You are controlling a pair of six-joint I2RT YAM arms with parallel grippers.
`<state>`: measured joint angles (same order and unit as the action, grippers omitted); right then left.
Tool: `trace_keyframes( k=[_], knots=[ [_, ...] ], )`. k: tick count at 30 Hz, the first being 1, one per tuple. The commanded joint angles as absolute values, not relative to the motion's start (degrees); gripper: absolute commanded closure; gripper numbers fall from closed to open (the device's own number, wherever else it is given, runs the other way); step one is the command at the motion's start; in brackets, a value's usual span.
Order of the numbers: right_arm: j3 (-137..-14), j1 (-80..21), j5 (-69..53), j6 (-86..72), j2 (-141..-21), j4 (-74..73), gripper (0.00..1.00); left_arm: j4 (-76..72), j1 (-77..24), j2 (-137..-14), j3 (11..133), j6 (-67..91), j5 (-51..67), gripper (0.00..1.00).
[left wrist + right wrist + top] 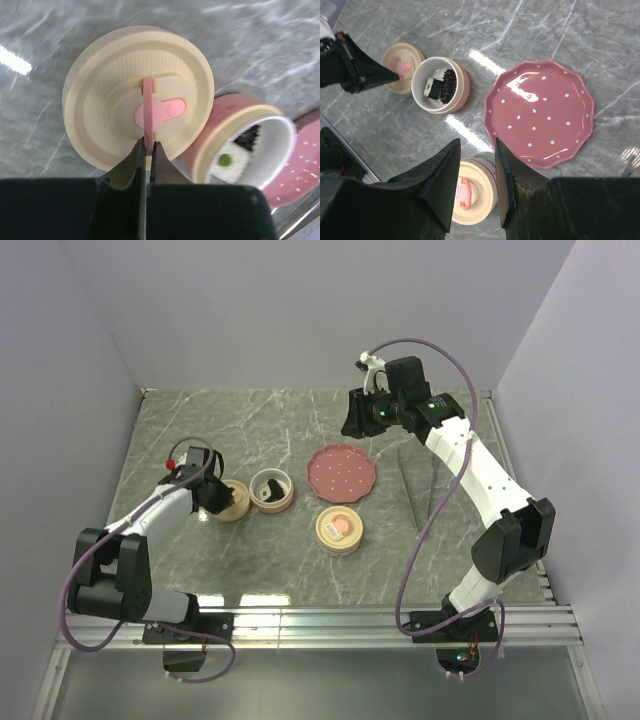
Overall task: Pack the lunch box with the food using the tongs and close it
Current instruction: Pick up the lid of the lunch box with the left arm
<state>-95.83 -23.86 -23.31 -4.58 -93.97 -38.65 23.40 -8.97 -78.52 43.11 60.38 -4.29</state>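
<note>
A loose cream lid [100,90] lies flat on the table, and my left gripper [148,145] is shut on its upright pink ring handle [148,107]. Right beside it stands the open round pink lunch box [272,490], which holds food [232,159]: a white piece with a green centre and a dark piece. My right gripper [476,150] hangs open and empty high above the table, well behind a second, lidded lunch box [475,192]. The pink dotted plate [341,472] is bare. The grey tongs [415,485] lie on the table right of the plate.
The left gripper [216,496] and the lid [234,502] sit at the table's left. The lidded box [340,530] stands near the middle front. Grey walls close in the back and sides, and a metal rail runs along the near edge.
</note>
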Motion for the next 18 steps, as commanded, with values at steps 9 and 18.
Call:
trace_keyframes(
  k=[9, 18],
  knots=[
    [-99.58, -24.17, -20.57, -4.22, -94.92, -39.99, 0.59, 30.58, -7.82, -78.23, 60.9, 41.32, -10.19, 1.0],
    [-97.03, -24.17, -18.11, -5.27, -93.87, -37.88, 0.59, 23.74, -8.17, -77.43, 69.43, 35.15, 9.36, 1.0]
  ],
)
